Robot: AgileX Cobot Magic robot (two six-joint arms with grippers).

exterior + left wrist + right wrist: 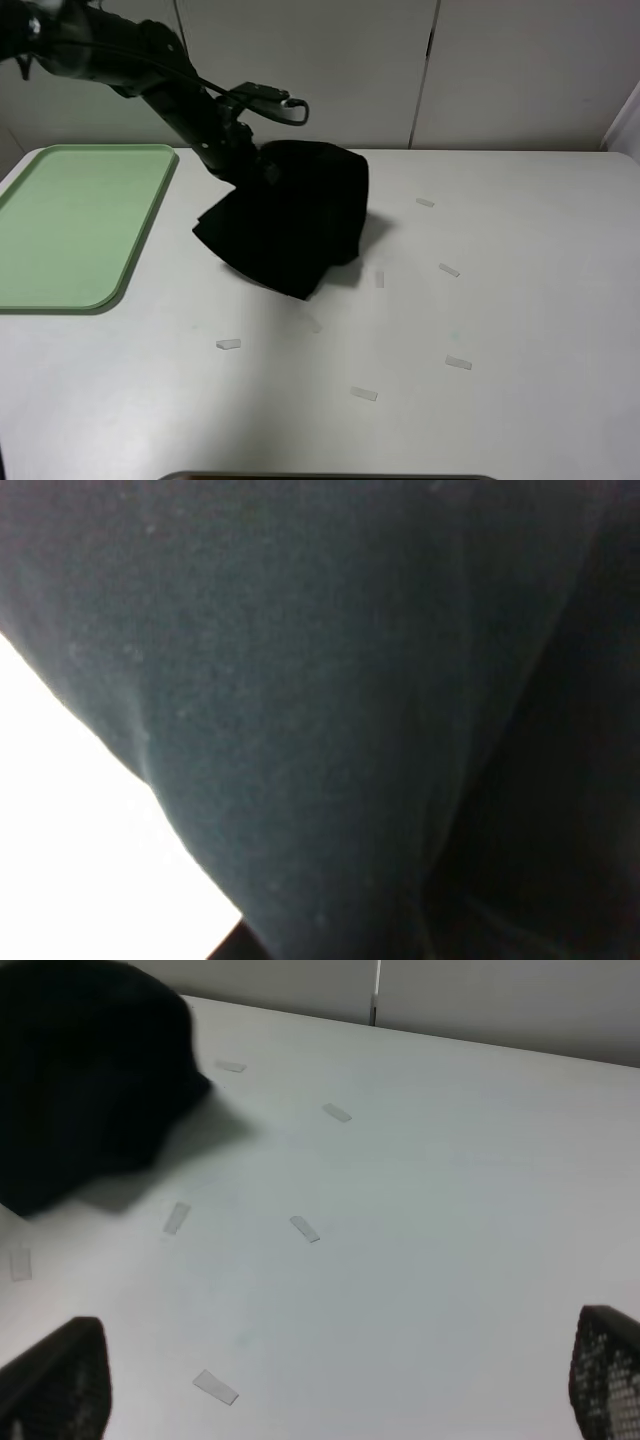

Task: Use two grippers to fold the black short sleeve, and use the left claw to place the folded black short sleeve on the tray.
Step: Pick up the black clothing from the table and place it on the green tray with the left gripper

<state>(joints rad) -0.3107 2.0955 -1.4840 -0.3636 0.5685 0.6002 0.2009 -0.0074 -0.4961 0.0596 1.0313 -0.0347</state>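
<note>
Left pincer (248, 165) clamps the folded shirt (290, 220): soft, limp, likely to unfold; grip all layers. Right pincer (340, 1380) spread.

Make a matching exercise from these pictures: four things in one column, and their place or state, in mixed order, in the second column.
Things:
1. black short sleeve
2. tray
3. right end effector
4. tape strips

Place or state:
A. open, over bare table, holding nothing
B. scattered flat on the table
C. folded, hanging from the left arm
D. pale green, at the table's left edge, nothing on it

Pairs: 1-C, 2-D, 3-A, 4-B
</note>
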